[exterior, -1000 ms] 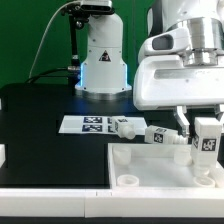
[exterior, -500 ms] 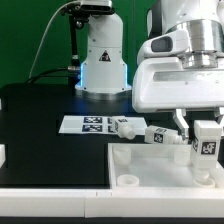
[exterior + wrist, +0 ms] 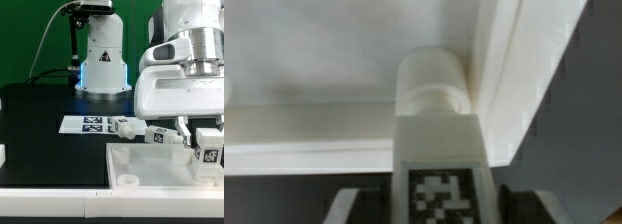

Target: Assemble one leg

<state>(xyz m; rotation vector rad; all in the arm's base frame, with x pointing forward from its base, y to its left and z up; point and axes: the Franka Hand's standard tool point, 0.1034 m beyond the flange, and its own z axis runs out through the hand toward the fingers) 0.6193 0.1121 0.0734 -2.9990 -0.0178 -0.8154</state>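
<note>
Since the claw (image 3: 206, 138) has come down a little over the last 1 second, the leg (image 3: 209, 150) it carries now hangs lower, over the near corner of the white panel (image 3: 150, 165) on the exterior view's right. You can read the drop from the wrist housing, which sits lower in the exterior view than it did. The panel has also shifted slightly to the left. A spare leg (image 3: 127, 127) and a second spare leg (image 3: 160, 136) lie on the table (image 3: 45, 140) just beyond the panel's far edge. The marker board (image 3: 88, 124) lies beyond that edge too, further toward the exterior view's left.

In the wrist view the claw is clenched on the leg. Its tagged body sits between the 2 dark fingers (image 3: 349, 205), and its round peg end points at the panel, just inside the raised rim of that corner. The corner socket is hidden behind the leg (so you cannot yet confirm that the peg is lined up, or whether it touches).

My reading is that the approach is over and the lowering toward the socket has begun. The leg is not yet seated, so a little of the step is left. Keep it upright and watch for the peg catching on the rim.
</note>
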